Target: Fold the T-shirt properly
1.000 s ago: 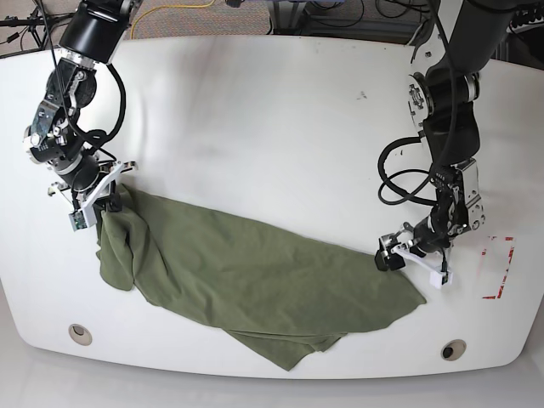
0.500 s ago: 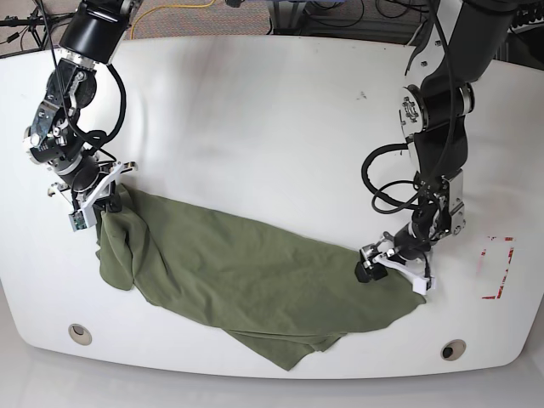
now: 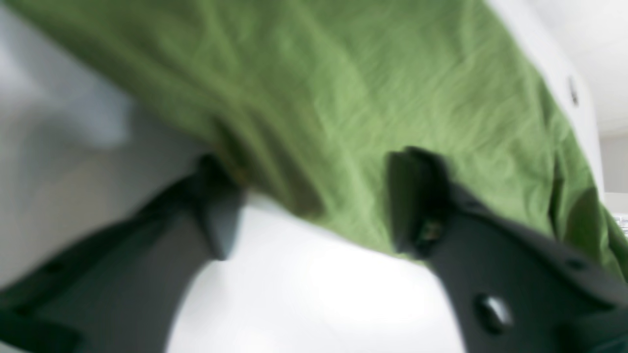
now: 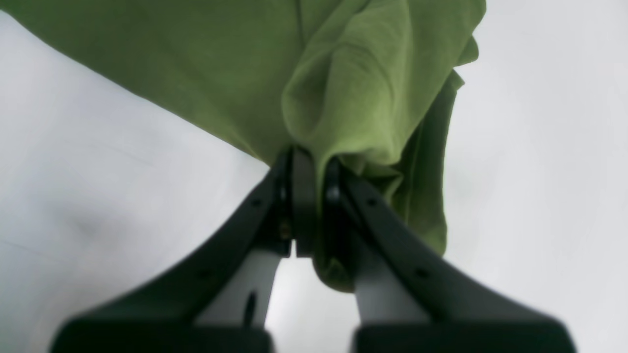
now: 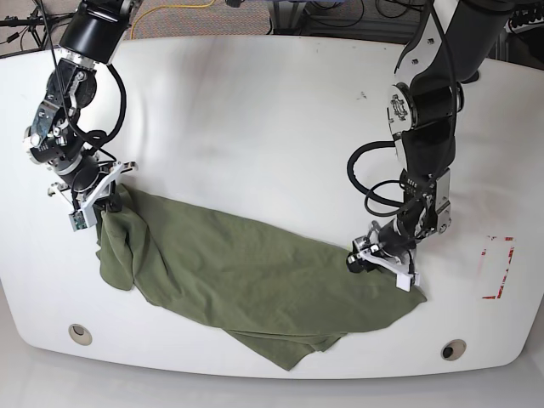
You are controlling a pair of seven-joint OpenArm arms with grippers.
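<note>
While right end effector pinches T-shirt, left end effector spread over its edge

The work surface is a white table with rounded corners, evenly lit and matte. Two round metal-ringed holes sit near its front edge, one at 7 o'clock and one at 5 o'clock. Red tape marks lie at 4 o'clock. Beyond the far edge, at 12 o'clock, speckled floor carries black cables and a yellow cable.
</note>
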